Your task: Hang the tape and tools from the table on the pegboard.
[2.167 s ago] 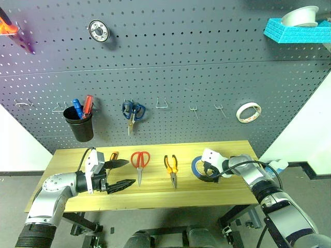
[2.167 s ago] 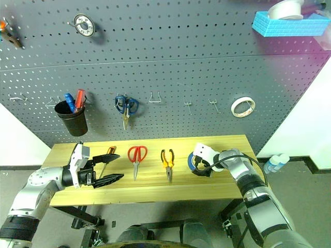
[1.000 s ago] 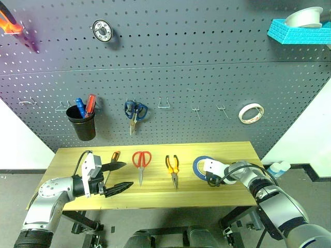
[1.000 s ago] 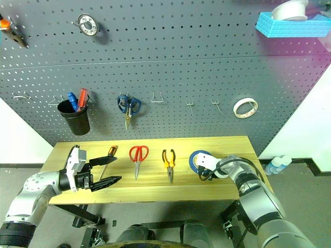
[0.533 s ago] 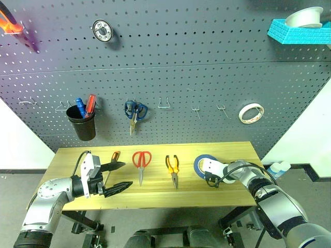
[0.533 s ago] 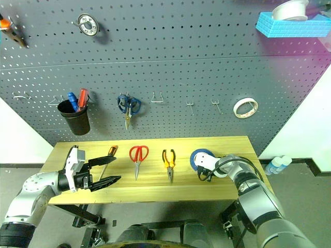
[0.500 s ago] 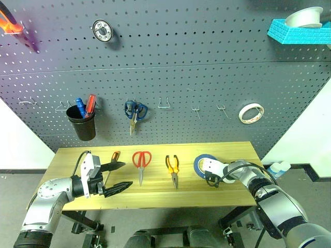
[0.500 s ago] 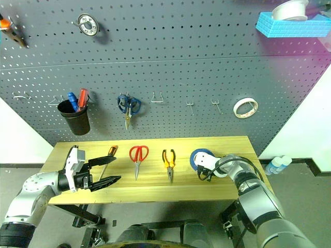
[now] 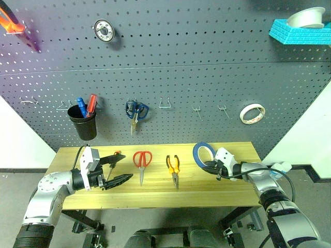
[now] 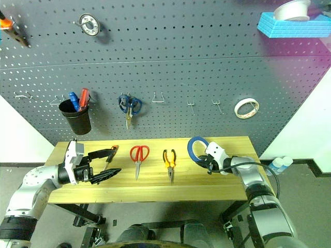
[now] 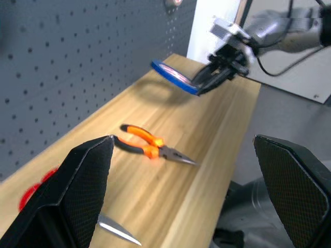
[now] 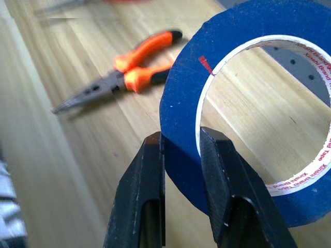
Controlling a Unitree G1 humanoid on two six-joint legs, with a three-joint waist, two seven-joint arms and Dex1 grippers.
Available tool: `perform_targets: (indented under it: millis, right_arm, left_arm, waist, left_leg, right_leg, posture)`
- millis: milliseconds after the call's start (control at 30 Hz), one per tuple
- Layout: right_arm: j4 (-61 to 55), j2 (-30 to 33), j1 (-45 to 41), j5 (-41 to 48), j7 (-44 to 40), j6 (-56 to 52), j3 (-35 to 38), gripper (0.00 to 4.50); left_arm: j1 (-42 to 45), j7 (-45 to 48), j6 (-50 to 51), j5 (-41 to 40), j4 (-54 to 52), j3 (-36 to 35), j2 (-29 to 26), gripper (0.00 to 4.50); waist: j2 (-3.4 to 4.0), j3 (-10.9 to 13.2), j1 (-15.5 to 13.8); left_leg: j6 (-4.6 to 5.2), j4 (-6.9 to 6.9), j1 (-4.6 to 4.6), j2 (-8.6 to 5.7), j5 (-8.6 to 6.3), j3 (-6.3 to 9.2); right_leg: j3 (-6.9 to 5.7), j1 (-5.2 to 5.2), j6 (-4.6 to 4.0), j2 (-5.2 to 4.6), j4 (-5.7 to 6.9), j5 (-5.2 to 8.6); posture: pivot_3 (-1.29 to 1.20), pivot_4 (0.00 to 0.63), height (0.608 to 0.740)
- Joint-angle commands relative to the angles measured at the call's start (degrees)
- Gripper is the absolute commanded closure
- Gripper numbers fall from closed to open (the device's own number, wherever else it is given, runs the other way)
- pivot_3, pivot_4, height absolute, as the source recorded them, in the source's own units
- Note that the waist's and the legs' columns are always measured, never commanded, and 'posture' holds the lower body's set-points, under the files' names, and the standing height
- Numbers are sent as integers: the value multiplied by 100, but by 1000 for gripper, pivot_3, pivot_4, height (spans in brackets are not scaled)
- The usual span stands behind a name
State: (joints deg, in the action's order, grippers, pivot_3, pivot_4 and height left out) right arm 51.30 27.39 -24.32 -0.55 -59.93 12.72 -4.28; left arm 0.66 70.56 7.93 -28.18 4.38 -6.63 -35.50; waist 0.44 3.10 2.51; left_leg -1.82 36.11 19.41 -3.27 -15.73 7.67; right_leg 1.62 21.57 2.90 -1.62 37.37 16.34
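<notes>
Right end effector point(image 12: 181, 150) clamped on the blue tape point(image 9: 204, 152) rim, roll lifted off counter point(image 9: 155, 194) near right end; left end effector point(image 9: 118, 168) apart.

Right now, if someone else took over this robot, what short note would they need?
Right gripper: shut on the blue tape roll, lifted off the table.
Left gripper: open, empty, above the screwdriver.
Red-handled scissors and pliers lie flat on the table.
Done: tape picked up; none of the job's things is on the pegboard yet.
Left: hang the tape on a free hook, then the three tools.
</notes>
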Motion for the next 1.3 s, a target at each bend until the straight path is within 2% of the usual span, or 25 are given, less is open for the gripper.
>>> perform_targets:
  millis: [33,367,567,1033,1300]
  right_arm:
    - [-936,152,313,551,-78,-235,395,3871]
    - [-2972,302,1821,1634,18,-620,1204,3871]
    - [-3746,220,2210,2153,199,-912,1510,3871]
    - [-4859,196,2244,3060,591,-1613,1894,3871]
    - [-4542,220,1813,2791,869,-1482,1812,3871]
  left_arm:
    - [205,82,-123,-88,108,-135,-17,0]
    - [504,254,-250,-84,521,-148,15,0]
    - [707,389,-383,-29,835,-88,66,0]
    - [918,338,-138,-28,587,46,91,0]
    - [913,248,10,-53,400,36,98,0]
  waist:
    - [0,0,14]
    - [0,0,3]
    - [0,1,28]
    - [0,1,43]
    - [-1,2,169]
  left_leg:
    - [0,0,-1,1,0,0]
    - [0,1,3,2,0,-1]
    - [-1,2,-1,4,-1,-3]
    - [-1,1,4,4,-1,-3]
    - [-1,1,4,4,-1,-4]
  right_leg:
    - [0,0,1,1,0,0]
    - [0,1,17,0,-3,9]
    - [1,-2,9,1,-3,19]
    - [1,1,20,-1,-7,14]
    - [1,0,20,-2,-10,13]
  posture:
    - [-55,0,740]
    - [-98,0,740]
    - [-122,0,740]
    - [-156,0,740]
    - [-155,0,740]
